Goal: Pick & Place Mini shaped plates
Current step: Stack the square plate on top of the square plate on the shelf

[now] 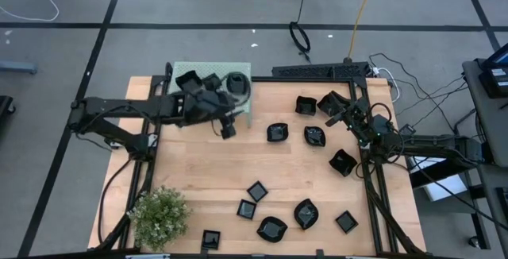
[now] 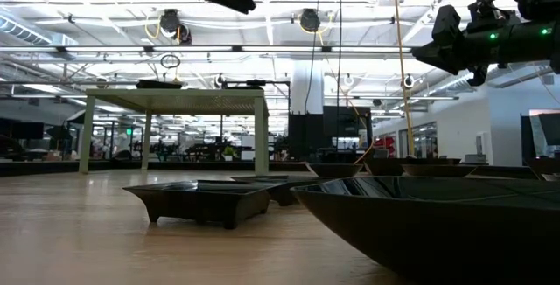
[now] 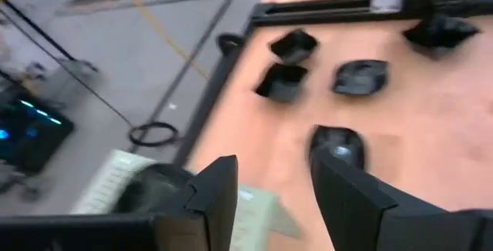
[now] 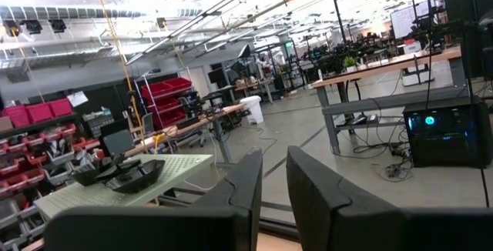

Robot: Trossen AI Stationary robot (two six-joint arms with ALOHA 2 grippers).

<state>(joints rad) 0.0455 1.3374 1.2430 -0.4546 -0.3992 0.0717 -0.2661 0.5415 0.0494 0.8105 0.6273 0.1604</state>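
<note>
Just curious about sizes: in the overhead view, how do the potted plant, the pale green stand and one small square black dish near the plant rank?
1. Pale green stand, though the left arm covers part of it.
2. Potted plant, looking close in size.
3. Square dish, clearly smallest.

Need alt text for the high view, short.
Overhead view of a wooden table: the left gripper, jaws open and empty, is beside a pale green stand already holding black mini plates. The right gripper waits at the right edge. More plates are scattered on the table, with a small potted plant at the near left corner.
</note>
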